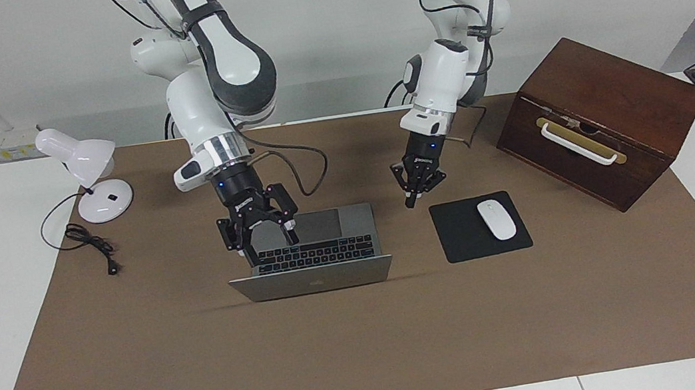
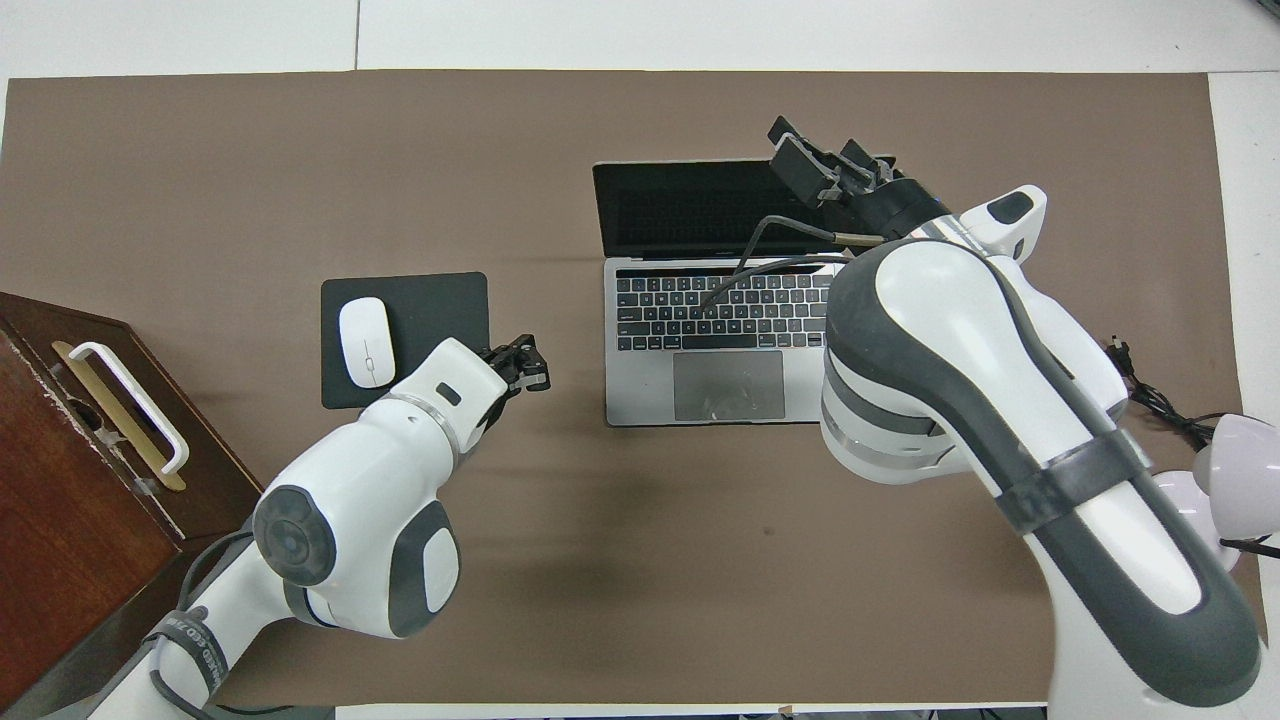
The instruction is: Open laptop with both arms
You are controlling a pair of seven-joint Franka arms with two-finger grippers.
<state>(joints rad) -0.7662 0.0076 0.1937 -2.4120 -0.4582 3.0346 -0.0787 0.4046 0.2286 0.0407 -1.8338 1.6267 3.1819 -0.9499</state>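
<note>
The silver laptop [image 1: 315, 278] stands open on the brown mat, its lid raised with the apple logo facing away from the robots. In the overhead view its dark screen [image 2: 690, 210], black keyboard and grey trackpad show. My right gripper [image 1: 268, 245] is open with its fingers spread wide. It is over the keyboard side toward the right arm's end, and in the overhead view [image 2: 815, 165] it sits at the lid's upper corner. I cannot tell whether it touches the lid. My left gripper [image 1: 414, 198] is shut and empty. It [image 2: 520, 365] hangs over the bare mat between the laptop and the mouse pad.
A black mouse pad [image 1: 460, 234] with a white mouse [image 1: 497, 219] lies beside the laptop toward the left arm's end. A dark wooden box [image 1: 600, 121] with a white handle stands at that end. A white desk lamp [image 1: 85, 169] and its cord sit at the right arm's end.
</note>
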